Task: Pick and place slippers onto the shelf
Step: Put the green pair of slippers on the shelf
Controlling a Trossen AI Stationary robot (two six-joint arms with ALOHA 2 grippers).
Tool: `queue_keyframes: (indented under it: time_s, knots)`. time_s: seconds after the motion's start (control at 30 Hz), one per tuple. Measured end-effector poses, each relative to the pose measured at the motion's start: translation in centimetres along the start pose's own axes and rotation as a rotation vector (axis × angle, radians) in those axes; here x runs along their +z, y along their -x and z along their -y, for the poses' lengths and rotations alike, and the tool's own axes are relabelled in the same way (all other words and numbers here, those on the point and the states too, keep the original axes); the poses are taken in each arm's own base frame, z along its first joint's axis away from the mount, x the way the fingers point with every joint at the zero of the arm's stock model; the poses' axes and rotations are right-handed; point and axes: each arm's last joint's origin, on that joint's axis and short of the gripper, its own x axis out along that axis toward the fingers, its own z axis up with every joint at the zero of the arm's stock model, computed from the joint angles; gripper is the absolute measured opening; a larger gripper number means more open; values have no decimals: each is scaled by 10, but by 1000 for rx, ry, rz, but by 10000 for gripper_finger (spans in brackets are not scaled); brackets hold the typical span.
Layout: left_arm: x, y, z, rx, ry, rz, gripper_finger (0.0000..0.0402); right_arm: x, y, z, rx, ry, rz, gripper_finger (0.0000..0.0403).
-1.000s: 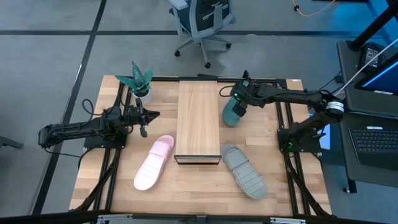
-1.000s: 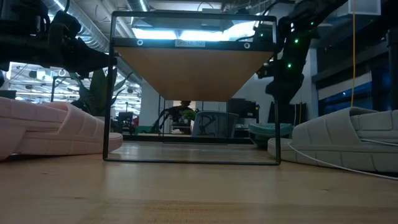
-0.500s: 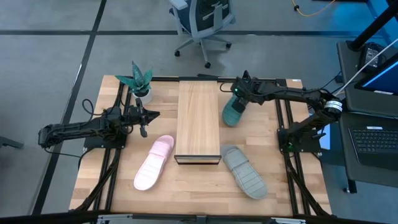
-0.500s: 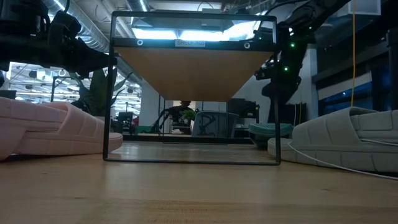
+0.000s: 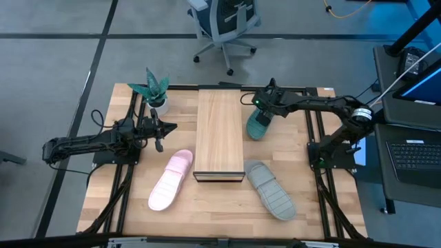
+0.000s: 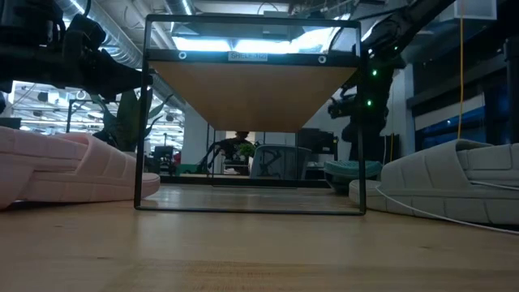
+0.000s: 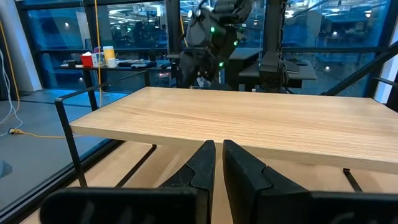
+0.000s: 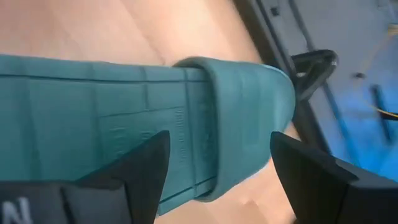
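On your wooden table [image 5: 220, 207], the shelf [image 5: 220, 134] top lies bare — your right gripper [image 5: 262, 110] hangs partly open just over the teal slipper [image 5: 258, 127] at the shelf's right edge, left gripper [image 5: 160, 128] shut, empty.

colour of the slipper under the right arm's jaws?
Teal green slipper; the right wrist view shows it best.

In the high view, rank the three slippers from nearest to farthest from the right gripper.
1. Teal slipper: directly under the open right gripper, right of the shelf.
2. Grey slipper: front right, beside the shelf's front corner.
3. Pink slipper: across the shelf, on the left.
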Motion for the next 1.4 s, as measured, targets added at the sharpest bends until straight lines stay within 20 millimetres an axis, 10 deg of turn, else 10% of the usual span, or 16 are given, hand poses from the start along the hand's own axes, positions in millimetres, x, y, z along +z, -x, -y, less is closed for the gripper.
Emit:
queue_keyframes:
  time_s: [1.4]
  knots:
    - [0,0,0,0,-2,0,25,1,-37,-2,-168,-14,-89,277]
